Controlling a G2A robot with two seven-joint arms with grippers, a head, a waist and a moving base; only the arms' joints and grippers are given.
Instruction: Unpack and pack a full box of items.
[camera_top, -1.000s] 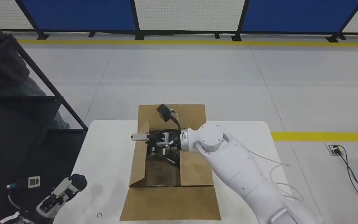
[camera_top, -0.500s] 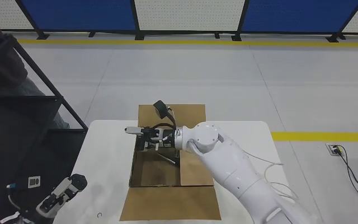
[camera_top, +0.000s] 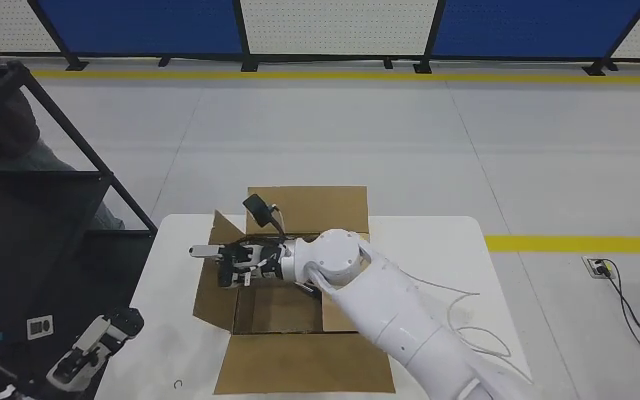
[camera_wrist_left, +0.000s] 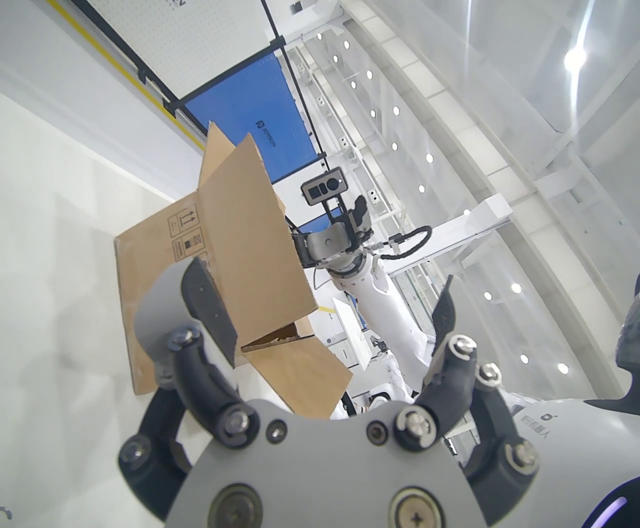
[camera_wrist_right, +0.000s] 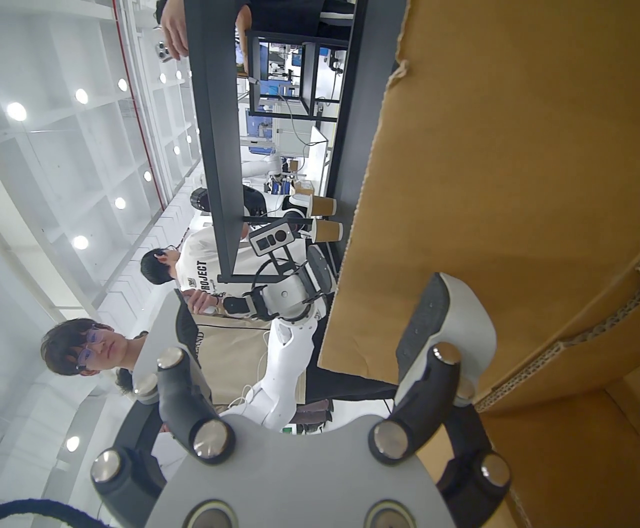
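Note:
An open cardboard box (camera_top: 345, 322) sits mid-table with its flaps spread. My right gripper (camera_top: 222, 256) is stretched across the box's left side, open, at the upper edge of the left flap (camera_top: 210, 295), which leans outward. In the right wrist view the right gripper (camera_wrist_right: 305, 320) has one finger (camera_wrist_right: 440, 320) lying against the brown flap (camera_wrist_right: 500, 175), with nothing pinched. My left gripper (camera_top: 85, 352) is held above table height at the table's front-left corner. In its own view the left gripper (camera_wrist_left: 322, 305) is open and empty, facing the box (camera_wrist_left: 240, 240).
A white table (camera_top: 430, 250) carries the box. On the left, close to the table, stands a black rack (camera_top: 50, 220). A small dark hook-shaped bit (camera_top: 177, 383) lies near the table's front-left edge. The box floor (camera_top: 275, 312) looks bare brown.
My right arm swept leftward across the box, pushing the left flap from upright to leaning outward. The left gripper rose slightly and moved to the left.

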